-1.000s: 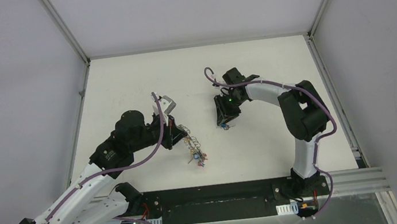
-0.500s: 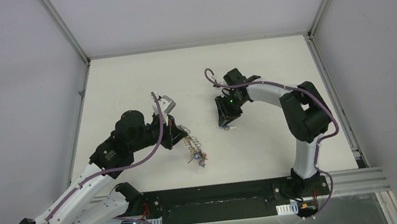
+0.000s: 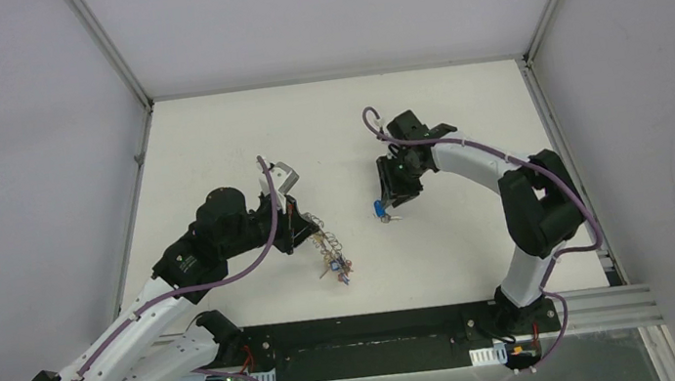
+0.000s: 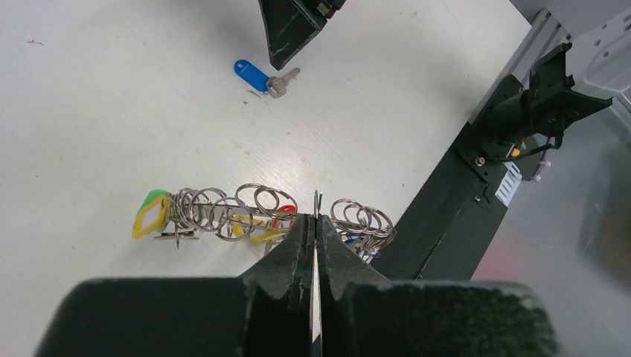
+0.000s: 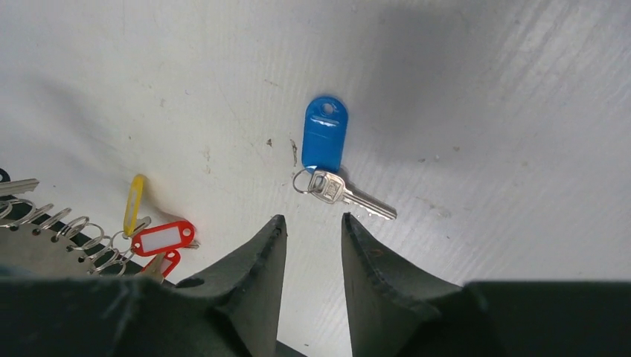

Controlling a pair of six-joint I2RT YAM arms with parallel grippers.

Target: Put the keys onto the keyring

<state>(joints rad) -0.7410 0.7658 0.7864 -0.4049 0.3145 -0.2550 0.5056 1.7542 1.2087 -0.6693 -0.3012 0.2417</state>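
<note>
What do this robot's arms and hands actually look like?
The left arm and right arm are alike: white tube-like links between chunky black joints, with a purple cable running along each. The left hand and right hand are matte black, each with two wedge-shaped fingers tapering to narrow tips.

Overhead, two wrist close-ups, blue key (image 5: 324,143) common

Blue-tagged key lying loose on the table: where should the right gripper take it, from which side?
Probably the blue tag, from straight above, jaws across its narrow width: it lies flat, broader and bulkier than the thin key ringed to it.
</note>
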